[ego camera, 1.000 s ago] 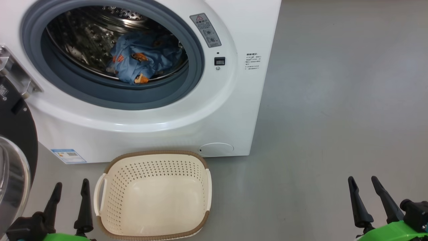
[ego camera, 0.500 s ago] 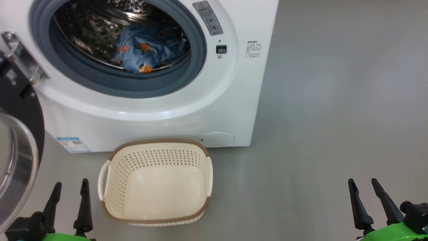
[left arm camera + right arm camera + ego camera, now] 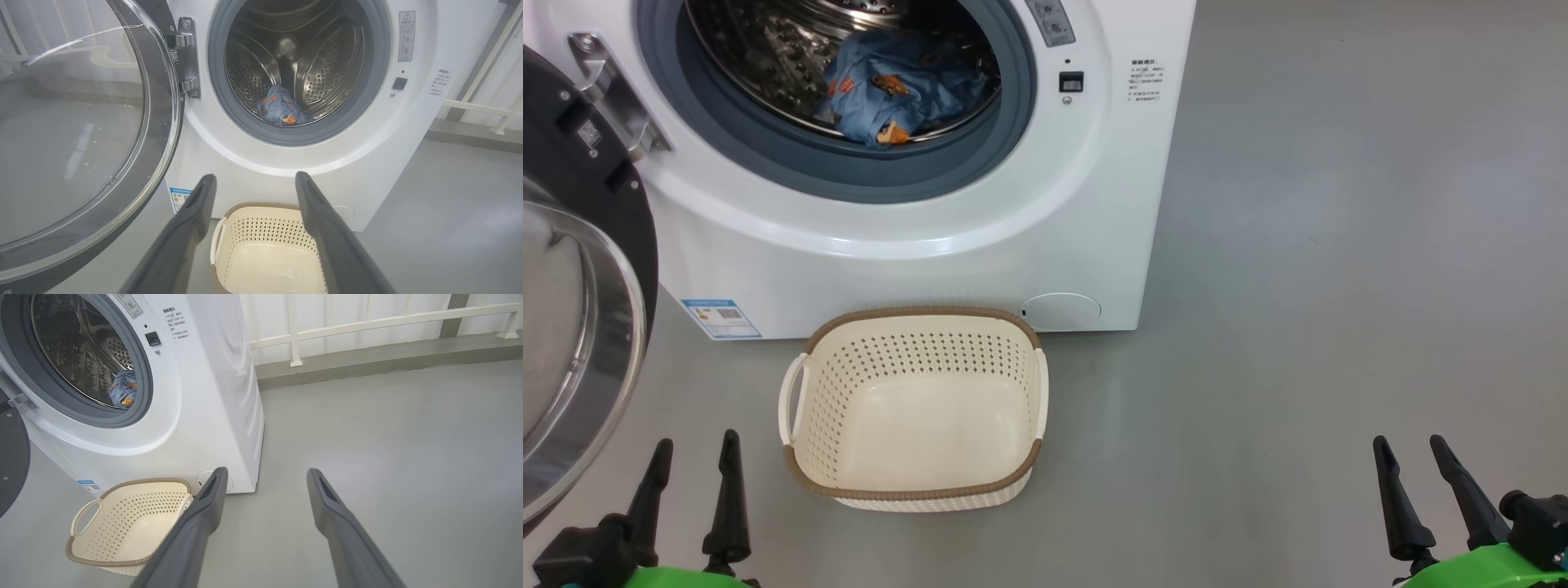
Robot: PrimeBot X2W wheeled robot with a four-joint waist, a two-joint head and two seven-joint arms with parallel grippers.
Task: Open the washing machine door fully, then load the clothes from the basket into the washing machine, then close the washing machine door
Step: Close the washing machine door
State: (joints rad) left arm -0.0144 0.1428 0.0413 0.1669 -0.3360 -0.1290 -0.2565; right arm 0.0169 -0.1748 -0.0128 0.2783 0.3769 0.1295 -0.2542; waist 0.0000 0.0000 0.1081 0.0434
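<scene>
Underfoot, smooth grey floor (image 3: 1298, 327) spreads; left gripper (image 3: 698, 442) and right gripper (image 3: 1407, 438) gape wide, empty.

warning sticker (image 3: 406, 36) on washing machine (image 3: 367, 155), text illegible

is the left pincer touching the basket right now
Apart. The head view shows a strip of bare grey floor between the open left pincer and the basket, so there is no contact.
</scene>
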